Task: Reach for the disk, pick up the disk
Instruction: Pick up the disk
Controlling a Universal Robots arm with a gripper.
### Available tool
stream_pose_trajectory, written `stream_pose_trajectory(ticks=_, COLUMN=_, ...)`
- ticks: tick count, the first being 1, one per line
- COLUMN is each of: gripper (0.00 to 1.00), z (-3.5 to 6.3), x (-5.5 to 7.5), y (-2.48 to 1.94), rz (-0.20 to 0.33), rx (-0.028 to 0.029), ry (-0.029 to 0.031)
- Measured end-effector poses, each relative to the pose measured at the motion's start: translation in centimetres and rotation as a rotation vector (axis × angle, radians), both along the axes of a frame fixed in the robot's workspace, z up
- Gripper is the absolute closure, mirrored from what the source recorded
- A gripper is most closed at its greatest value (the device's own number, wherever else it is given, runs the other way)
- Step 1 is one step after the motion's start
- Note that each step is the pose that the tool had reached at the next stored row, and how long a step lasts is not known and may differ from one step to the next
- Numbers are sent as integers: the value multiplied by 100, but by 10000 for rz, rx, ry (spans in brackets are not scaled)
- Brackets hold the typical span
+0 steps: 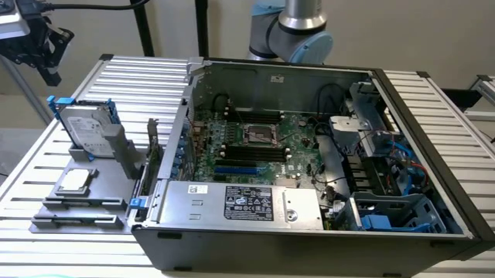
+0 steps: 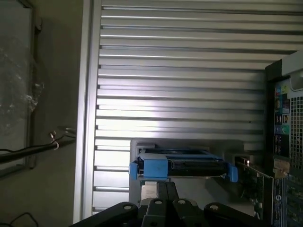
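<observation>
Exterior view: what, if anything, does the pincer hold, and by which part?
Nothing: the pincer is above and apart from the disk, which stands in its grey holder.

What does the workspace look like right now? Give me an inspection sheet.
Surface: slatted aluminium table, bearing an open computer case.
Job's things: disk standing on edge in a grey fixture, not grasped.
Clutter: CPU chip lying flat on the fixture.
Grippers: gripper hangs clear of the disk, not touching it.
Cables: black cable running to the wrist; blue and red wires inside the case.
Surroundings: pale wall, black posts.
</observation>
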State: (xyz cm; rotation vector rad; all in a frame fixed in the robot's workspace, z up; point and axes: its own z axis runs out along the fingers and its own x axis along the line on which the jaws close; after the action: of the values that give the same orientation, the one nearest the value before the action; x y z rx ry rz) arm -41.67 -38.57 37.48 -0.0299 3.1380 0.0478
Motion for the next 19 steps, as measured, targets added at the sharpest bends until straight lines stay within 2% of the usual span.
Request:
stream_pose_trajectory(ticks=3, gripper=89, z=-3, x=-9, y=26, rz=0, rx=-61, ry=-2)
stream_pose_trajectory(ticks=9, gripper=89, z=-3, x=-9, y=27, rz=46, rx=-71, ry=-1)
stream_pose_trajectory(ticks=11, gripper=89, z=-3, x=-8, y=27, rz=271, rx=-70, ry=-2)
stream_pose_trajectory(ticks=19, gripper=89, z=-3, x=-8, y=27, rz=1714, rx=-69, ry=-10)
